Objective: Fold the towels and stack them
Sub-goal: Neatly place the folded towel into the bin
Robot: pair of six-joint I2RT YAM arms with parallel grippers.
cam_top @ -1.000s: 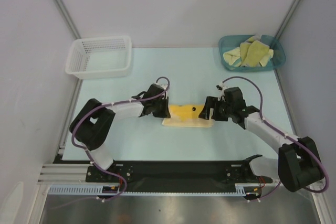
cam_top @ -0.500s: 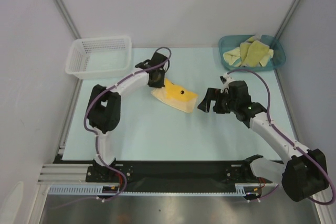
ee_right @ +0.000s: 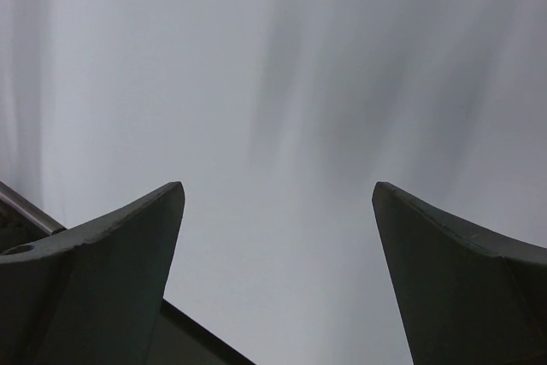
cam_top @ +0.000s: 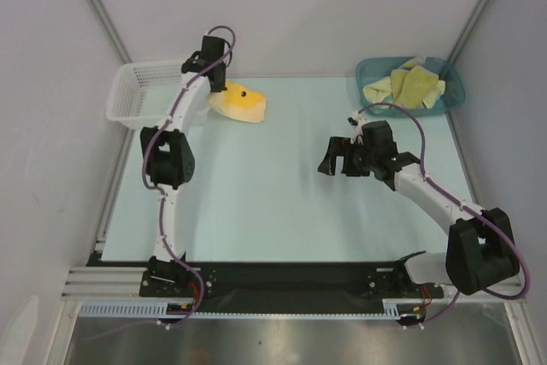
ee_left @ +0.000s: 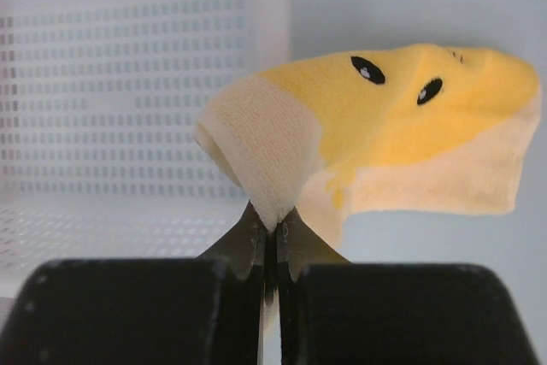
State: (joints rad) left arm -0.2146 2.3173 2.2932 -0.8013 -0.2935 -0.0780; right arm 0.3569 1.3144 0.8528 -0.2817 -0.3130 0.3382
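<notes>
counting two grippers, the left gripper (ee_left: 272, 228) and the right gripper (cam_top: 338, 161); one white mesh basket (cam_top: 141, 100); one teal plastic bin (cam_top: 402, 112); one folded towel (cam_top: 239, 107) out on its own; and a heap of loose towels (cam_top: 410, 85) inside the bin, perhaps three or four, too tangled to number surely.

just beside the basket's right wall, near its far corner: the folded towel, pinched at one end by the left gripper, jaws pressed together on the cloth with hardly a gap. sticking out from the fingertips away from the basket, with the white mesh right behind it in the wrist view.

bright yellow on the upper face, with two small black oval marks. cream terry on the underside and along the border, looped pile showing where the fold rolls over at the pinched end.

well to the right of the basket and nearer the arm bases, over the pale blue table (cam_top: 273, 211): the right gripper, jaws spread wide, nothing between them.

far across from the basket, at the same far edge of the table: the bin, its loose towels pale yellow and yellow-green, crumpled.
</notes>
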